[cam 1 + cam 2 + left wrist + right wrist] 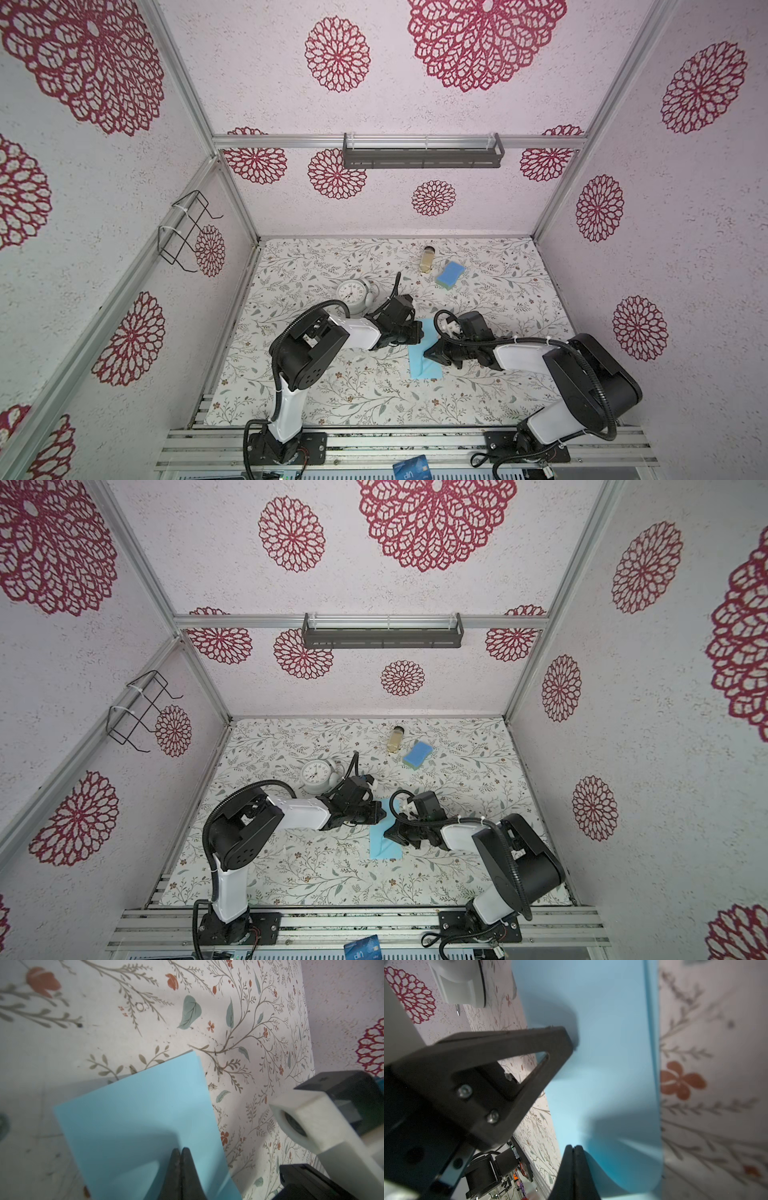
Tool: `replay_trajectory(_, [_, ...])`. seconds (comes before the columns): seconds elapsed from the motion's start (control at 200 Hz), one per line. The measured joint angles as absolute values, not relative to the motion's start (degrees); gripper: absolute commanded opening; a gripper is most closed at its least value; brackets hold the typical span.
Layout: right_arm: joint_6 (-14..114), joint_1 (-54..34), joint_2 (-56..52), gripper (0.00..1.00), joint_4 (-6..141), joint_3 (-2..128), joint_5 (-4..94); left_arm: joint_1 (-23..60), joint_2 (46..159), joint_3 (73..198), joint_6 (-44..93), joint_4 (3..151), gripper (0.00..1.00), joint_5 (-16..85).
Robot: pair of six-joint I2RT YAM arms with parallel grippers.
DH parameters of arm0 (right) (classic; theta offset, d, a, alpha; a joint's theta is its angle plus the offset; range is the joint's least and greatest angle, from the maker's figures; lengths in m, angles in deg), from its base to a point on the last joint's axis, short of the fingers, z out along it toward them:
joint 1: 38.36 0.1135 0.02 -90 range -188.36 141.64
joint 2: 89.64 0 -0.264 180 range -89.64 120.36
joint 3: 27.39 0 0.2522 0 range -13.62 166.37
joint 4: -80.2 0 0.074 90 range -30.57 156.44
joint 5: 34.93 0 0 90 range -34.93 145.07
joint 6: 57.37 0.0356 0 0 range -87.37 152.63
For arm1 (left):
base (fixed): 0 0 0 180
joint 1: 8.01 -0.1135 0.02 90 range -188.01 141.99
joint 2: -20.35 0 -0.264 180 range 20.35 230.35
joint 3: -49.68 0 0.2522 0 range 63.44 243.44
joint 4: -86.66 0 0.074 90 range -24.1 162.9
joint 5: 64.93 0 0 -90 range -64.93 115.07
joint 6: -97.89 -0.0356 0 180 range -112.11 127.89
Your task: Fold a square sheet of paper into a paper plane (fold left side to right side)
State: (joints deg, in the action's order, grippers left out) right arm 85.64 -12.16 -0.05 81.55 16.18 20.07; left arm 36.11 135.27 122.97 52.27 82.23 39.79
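Left wrist view: the left pincer (pixel 180 1150) is closed, tips together, resting down on the square sheet of paper (pixel 135 1105). Nothing shows nipped between them.

Right wrist view: the right pincer (pixel 573 1147) is likewise closed on the sheet, beside a raised bulge.

In both top views the sheet (pixel 424 368) lies as a narrow doubled rectangle mid-tabletop (pixel 332 395), between the 2 arms.

Hazards, as judged:
- A dragged tip may shove the light sheet instead of creasing it.
- The bulge may set a stray crease.
- The 2 layers, whose edges are slightly offset, may slip apart.
- The pincers stand near enough to clash.
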Motion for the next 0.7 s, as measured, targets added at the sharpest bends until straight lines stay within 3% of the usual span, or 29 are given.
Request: replay_trajectory(0.7, [85.58,-11.6,4.93,0.0,85.81,17.47,19.91,35.63,135.55,126.29,50.74,76.37,0.0,40.23])
